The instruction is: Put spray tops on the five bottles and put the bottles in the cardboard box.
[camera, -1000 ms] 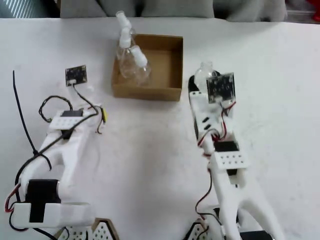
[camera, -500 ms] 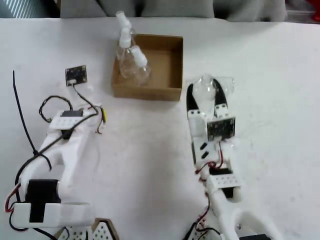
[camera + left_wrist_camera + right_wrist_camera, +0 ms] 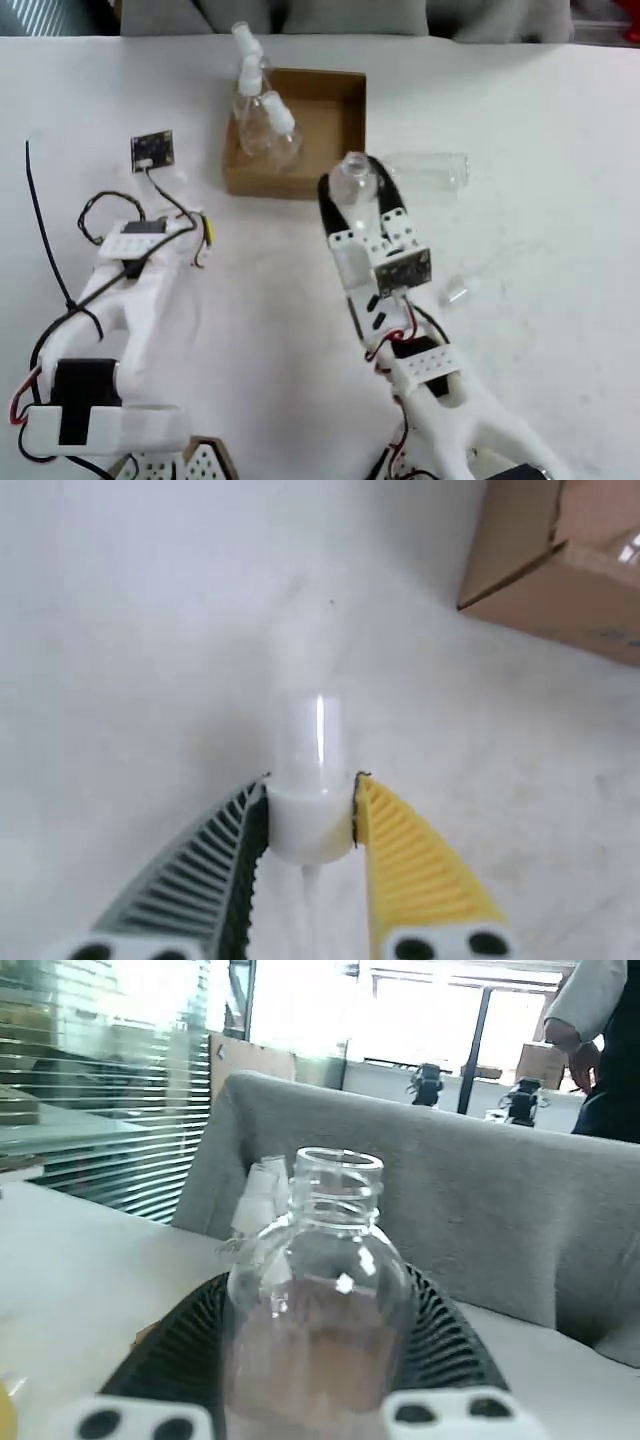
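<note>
My right gripper [image 3: 356, 190] is shut on a clear bottle [image 3: 351, 178] with an open neck, held upright in front of the cardboard box's [image 3: 295, 186] right corner. In the right wrist view the bottle [image 3: 322, 1290] stands between the black jaws. My left gripper [image 3: 310, 783] is shut on a white spray top [image 3: 309, 825] low over the table; from above it [image 3: 202, 237] sits left of the box. Three bottles with spray tops [image 3: 266, 128] stand at the box's left side. Another uncapped bottle [image 3: 428, 171] lies on its side right of the box.
A small clear spray top [image 3: 457, 293] lies on the table to the right of the right arm. A corner of the box [image 3: 565, 575] shows in the left wrist view. A small circuit board [image 3: 152, 150] on my left arm sits left of the box, trailing black cable.
The right arm has swung left and drawn back with the upright bottle, uncovering the bottle that lies on its side. The left arm has not moved.
</note>
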